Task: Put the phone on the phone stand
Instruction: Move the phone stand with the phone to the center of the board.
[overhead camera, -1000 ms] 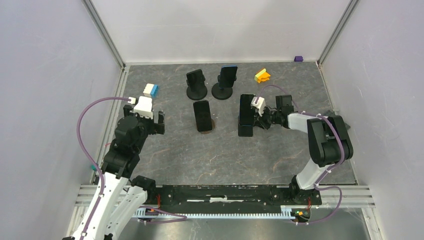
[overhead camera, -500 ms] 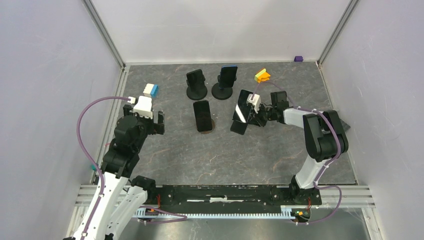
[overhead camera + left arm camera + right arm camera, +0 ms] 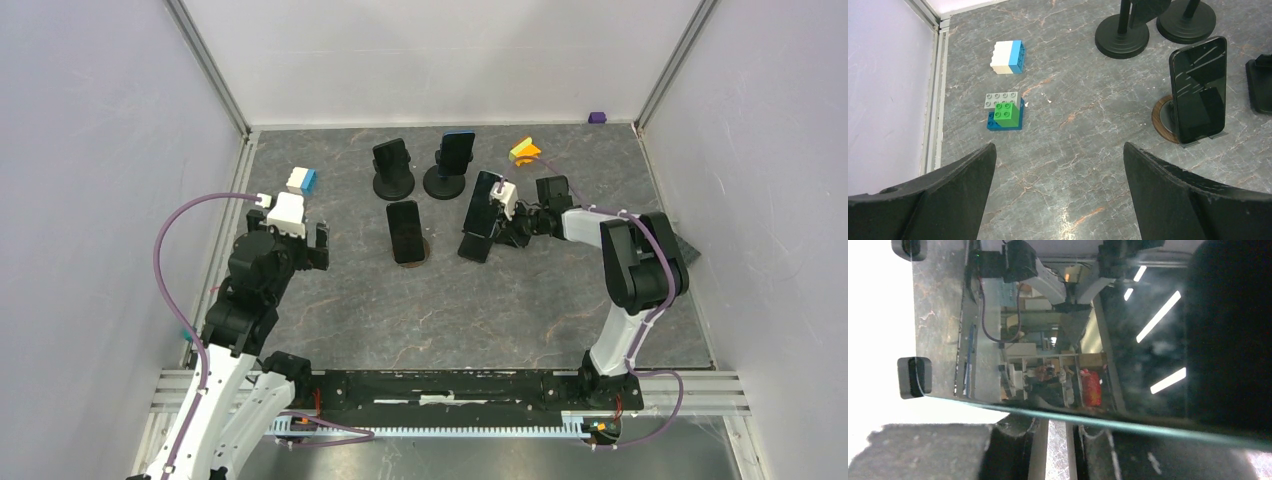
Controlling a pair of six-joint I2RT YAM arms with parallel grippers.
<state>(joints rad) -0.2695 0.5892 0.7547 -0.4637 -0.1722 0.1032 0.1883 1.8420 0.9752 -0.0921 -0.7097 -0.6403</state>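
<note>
The right end effector (image 3: 500,212) is at the phone (image 3: 481,218), with its jaws closed beside the slim body. The phone is resting on a stand on the far half of the tabletop (image 3: 430,310), a little right of centre. The phone is tilting, its top leaning toward the far edge and its lower end pointing at the near side. In the right wrist view the phone's glossy face is filling almost the whole picture and reflecting ceiling lights. The back is already resting against the stand.

Just left of it, a second phone (image 3: 405,230) is standing on a round wooden-based stand (image 3: 1162,116) and leaning back against its support. Nearer the far edge, the left pedestal stand (image 3: 393,170) and the right pedestal stand (image 3: 448,172) are standing side by side. The right one is carrying a blue-edged phone (image 3: 458,145). Whether the left one is holding a phone or only showing its bare cradle cannot be told. The tilt of the first phone comes from leaning on its stand.

The left end effector (image 3: 1059,150) is hanging wide open over the near left part of the tabletop, well apart from the phone and seemingly keeping out of the way. A white-and-blue brick (image 3: 1008,57) and a green-topped brick stack (image 3: 1005,114) are lying near the left edge.
</note>
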